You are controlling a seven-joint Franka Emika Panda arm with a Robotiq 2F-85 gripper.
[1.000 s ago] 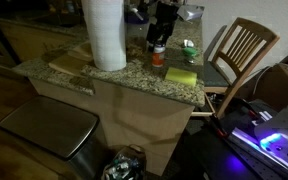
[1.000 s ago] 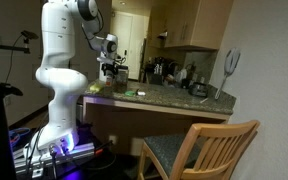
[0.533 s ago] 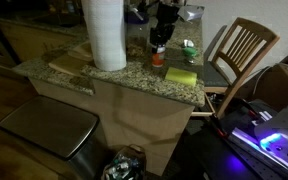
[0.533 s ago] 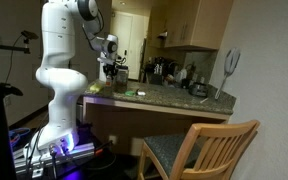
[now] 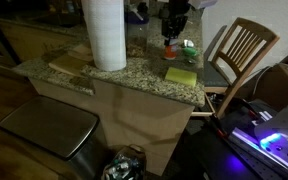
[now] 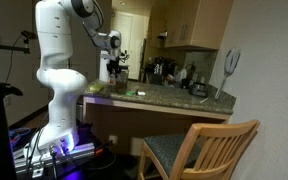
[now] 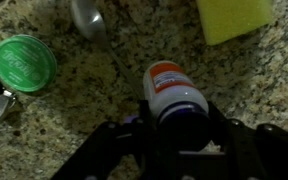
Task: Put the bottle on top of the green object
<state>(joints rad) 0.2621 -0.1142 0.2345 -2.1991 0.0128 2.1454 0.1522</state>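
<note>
**Bottle in the grip, green target not yet reached**

The bottle (image 7: 172,88), with its red-orange band and dark top, sits between the jaws of the gripper (image 7: 177,118), which are closed narrowly against its sides. In an exterior view the bottle (image 5: 169,44) appears to be still on or barely above the granite counter (image 5: 134,72) under the gripper (image 5: 171,28), though the small picture leaves the gap hard to judge.

The green object (image 7: 24,62), a round dark green piece with pale marks, lies flat on the counter off to one side of the bottle in the wrist view, apart from it and not touching. In an exterior view it (image 5: 189,47) shows just beside the held bottle.

A yellow-green sponge (image 7: 234,18) lies toward the opposite side, and a tall white roll (image 5: 104,35) stands farther along the counter.

By my reading the grasp is done. What remains is lifting and carrying the bottle across until it is above the green object, lowering it upright, and letting go.
</note>
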